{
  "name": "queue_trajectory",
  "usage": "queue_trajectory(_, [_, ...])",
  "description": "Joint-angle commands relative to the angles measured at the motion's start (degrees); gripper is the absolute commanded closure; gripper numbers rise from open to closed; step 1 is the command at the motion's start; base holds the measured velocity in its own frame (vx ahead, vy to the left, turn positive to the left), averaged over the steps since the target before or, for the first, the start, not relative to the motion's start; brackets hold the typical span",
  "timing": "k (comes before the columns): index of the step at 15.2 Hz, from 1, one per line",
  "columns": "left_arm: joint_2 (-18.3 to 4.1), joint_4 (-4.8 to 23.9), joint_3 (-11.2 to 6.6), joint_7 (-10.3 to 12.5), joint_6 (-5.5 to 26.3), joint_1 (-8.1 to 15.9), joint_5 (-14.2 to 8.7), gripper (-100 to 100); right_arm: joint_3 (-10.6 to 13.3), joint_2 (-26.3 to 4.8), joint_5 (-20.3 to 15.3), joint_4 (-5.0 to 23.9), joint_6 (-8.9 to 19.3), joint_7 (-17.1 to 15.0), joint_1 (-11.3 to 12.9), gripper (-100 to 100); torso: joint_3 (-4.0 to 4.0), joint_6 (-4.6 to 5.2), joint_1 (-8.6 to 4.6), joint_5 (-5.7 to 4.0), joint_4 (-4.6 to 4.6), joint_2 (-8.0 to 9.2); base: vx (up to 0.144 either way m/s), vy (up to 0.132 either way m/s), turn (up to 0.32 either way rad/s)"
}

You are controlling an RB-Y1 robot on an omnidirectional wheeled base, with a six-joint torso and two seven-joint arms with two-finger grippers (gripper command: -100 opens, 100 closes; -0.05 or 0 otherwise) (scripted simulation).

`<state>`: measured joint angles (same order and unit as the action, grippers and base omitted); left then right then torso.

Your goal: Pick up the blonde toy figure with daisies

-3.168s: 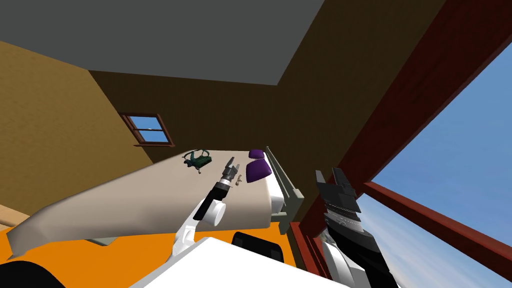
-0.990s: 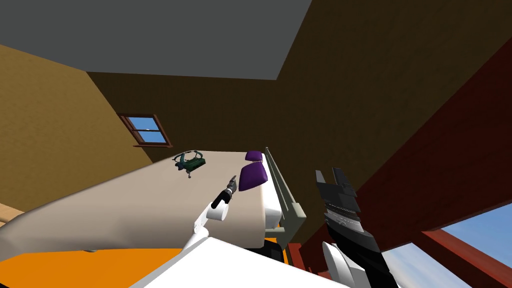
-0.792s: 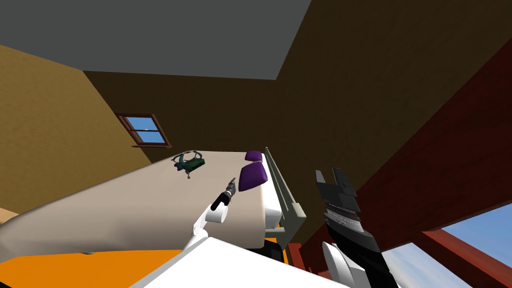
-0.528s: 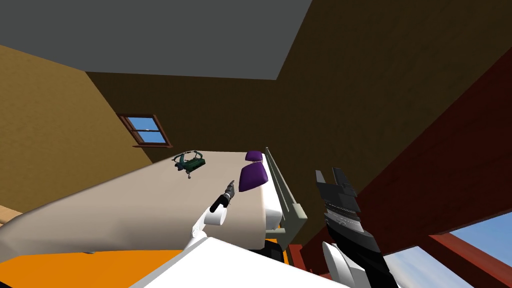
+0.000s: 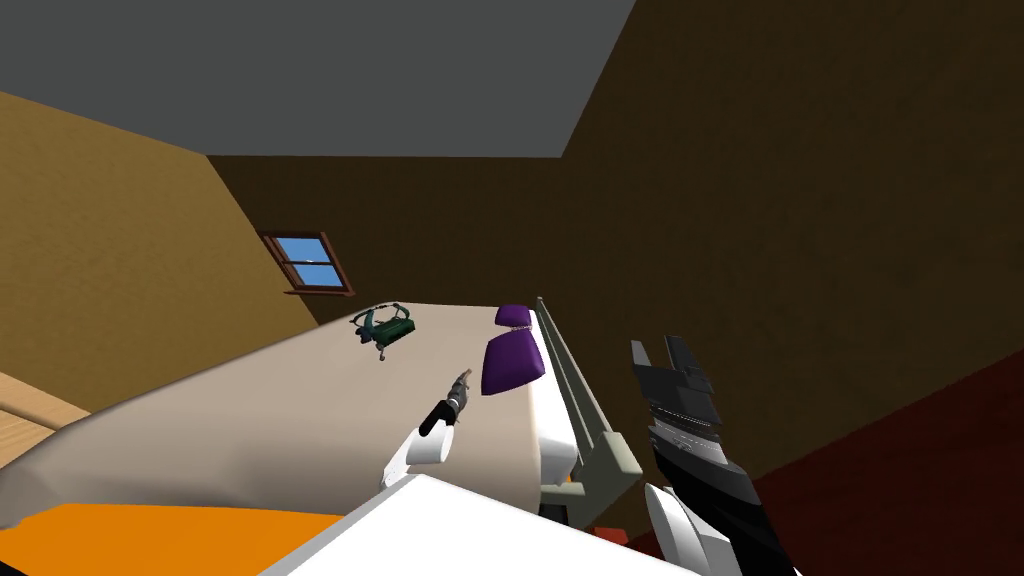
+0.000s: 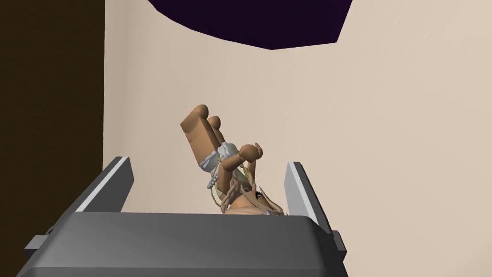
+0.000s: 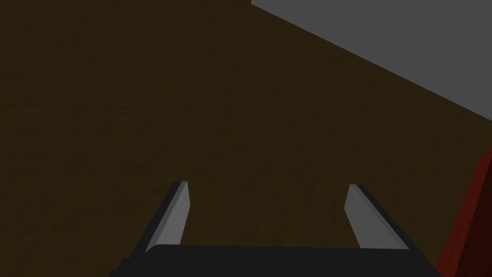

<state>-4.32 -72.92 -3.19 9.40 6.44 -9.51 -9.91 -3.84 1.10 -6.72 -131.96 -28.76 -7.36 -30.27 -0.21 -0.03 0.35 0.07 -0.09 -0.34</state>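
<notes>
In the head view, my left gripper [image 5: 461, 383] reaches over the beige bed [image 5: 280, 420]. It is low above the cover near the head end, just before the nearer purple pillow [image 5: 512, 362]. I think the arm is stretched so far because the toy lies deep on the bed, close to the headboard [image 5: 575, 385]. A dark green object with straps [image 5: 385, 325] lies well apart, toward the far edge. My right gripper [image 5: 668, 352] hangs raised beside the bed, I suppose to keep out of the way.

In the left wrist view, the blonde toy figure [image 6: 218, 158] lies flat on the cover between my two fingers [image 6: 113, 185] and touches neither. Its legs point toward the pillow and its head is nearest my gripper's body. The hair comes close to one finger, so it is not quite centred. The jaws are released and wide, I judge in order to close on its trunk, where pale flowers sit.

In the right wrist view, the fingers stand apart and grasp nothing.
</notes>
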Motion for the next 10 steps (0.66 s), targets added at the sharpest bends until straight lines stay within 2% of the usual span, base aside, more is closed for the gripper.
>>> queue_trajectory(1, [0.0,0.0,0.0,0.0,0.0,0.0,0.0,-100,0.0,0.0,0.0,0.0,0.0,0.0,0.0,0,0.0,0.0,0.0,0.0,0.0,0.0,0.032,0.053,0.017])
queue_trajectory(2, [0.4,2.0,-0.18,-0.2,-1.6,0.6,0.2,-100,0.0,0.0,0.0,0.0,0.0,0.0,0.0,0,0.05,0.01,-0.05,-0.01,0.02,0.09,0.051,0.019,-0.003])
queue_trajectory(3, [0.4,2.6,-0.21,-0.3,-2.1,0.8,0.2,-100,0.0,0.0,0.0,0.0,0.0,0.0,0.0,0,0.06,0.02,-0.15,-0.02,0.03,0.09,0.083,0.014,0.001])
queue_trajectory(4, [0.4,1.6,-0.19,-0.2,-1.1,0.5,0.2,-100,0.0,0.0,0.0,0.0,0.0,0.0,0.0,0,0.03,0.02,-0.21,-0.04,0.02,0.03,0.053,0.009,0.0])
queue_trajectory(5, [0.4,1.8,-0.21,-0.2,-1.4,0.6,0.2,100,0.0,0.0,0.0,0.0,0.0,0.0,0.0,0,0.04,0.02,-0.25,-0.05,0.02,0.07,0.019,0.004,0.0])
queue_trajectory(10, [0.4,1.8,-0.21,-0.3,-1.4,0.6,0.3,100,0.0,0.0,0.0,0.0,0.0,0.0,0.0,0,0.17,0.02,-0.29,-0.03,0.07,0.3,0.001,0.001,0.0])
